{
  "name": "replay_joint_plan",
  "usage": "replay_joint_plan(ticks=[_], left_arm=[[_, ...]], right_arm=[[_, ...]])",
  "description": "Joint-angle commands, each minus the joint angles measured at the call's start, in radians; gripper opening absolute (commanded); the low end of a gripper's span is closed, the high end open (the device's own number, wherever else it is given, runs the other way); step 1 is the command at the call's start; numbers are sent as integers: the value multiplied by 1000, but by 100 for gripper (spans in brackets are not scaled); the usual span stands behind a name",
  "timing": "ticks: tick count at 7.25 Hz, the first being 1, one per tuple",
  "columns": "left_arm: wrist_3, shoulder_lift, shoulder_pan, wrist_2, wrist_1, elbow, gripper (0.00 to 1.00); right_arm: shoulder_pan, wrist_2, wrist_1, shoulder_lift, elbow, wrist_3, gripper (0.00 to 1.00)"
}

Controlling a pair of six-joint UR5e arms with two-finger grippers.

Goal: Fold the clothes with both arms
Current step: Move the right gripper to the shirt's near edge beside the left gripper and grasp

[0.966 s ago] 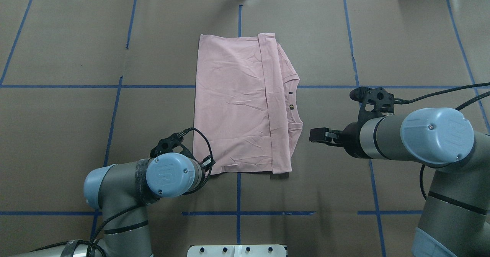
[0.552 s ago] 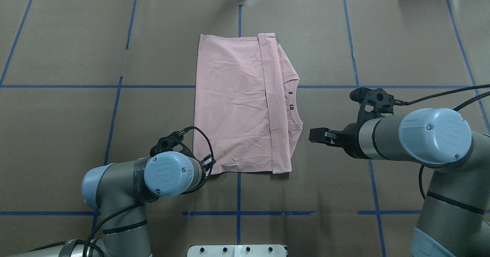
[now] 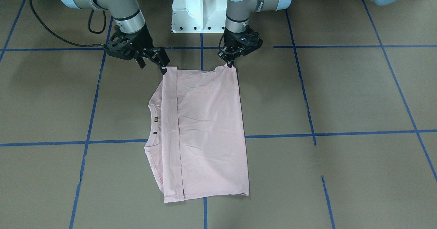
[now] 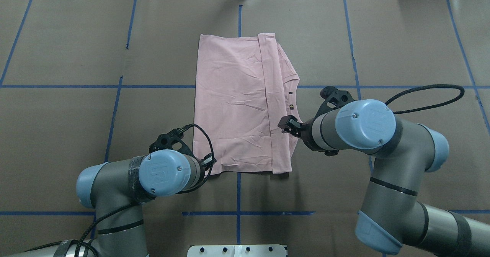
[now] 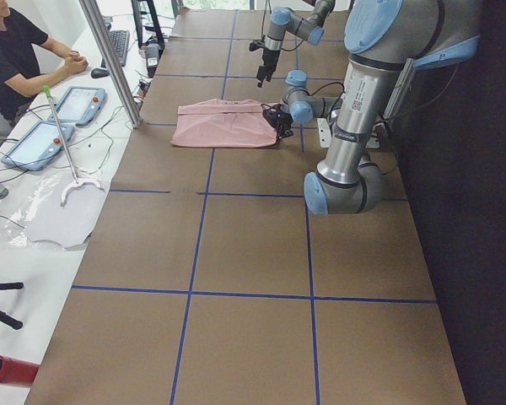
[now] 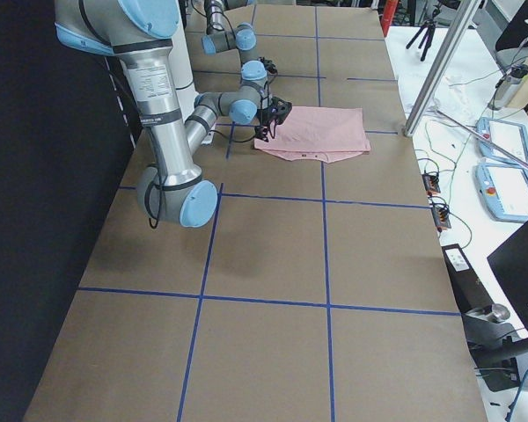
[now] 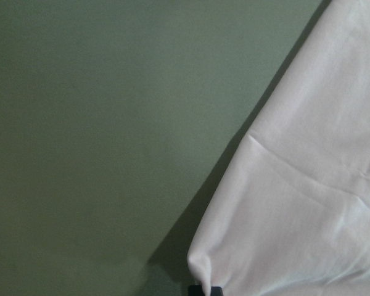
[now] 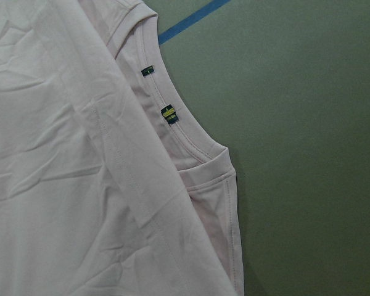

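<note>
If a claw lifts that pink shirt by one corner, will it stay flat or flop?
Probably flops: the T-shirt lies folded with soft creases, and its corner peaks where the left claw pinches it. Likely light, since the cloth looks thin. It should drag and wrinkle rather than slide stiffly if pushed.

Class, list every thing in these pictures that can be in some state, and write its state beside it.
T-shirt: folded, lying flat on the table except for one pinched corner.
Left gripper: shut on the T-shirt's near corner.
Right gripper: open, above the T-shirt's collar side, gripping nothing.
</note>
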Motion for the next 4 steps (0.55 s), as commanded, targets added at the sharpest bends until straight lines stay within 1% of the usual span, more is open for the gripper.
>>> replay_joint_plan(ticks=[1, 2, 3, 4], left_arm=[[1, -2, 0, 0, -1, -1, 0], [1, -1, 0, 0, -1, -1, 0], [1, -2, 0, 0, -1, -3, 0], [1, -5, 0, 0, -1, -10, 0]], right_arm=[[-48, -5, -5, 64, -121, 38, 100], [-62, -5, -5, 66, -128, 38, 100], [-79, -5, -5, 69, -160, 38, 100], [-79, -4, -5, 71, -161, 36, 100]])
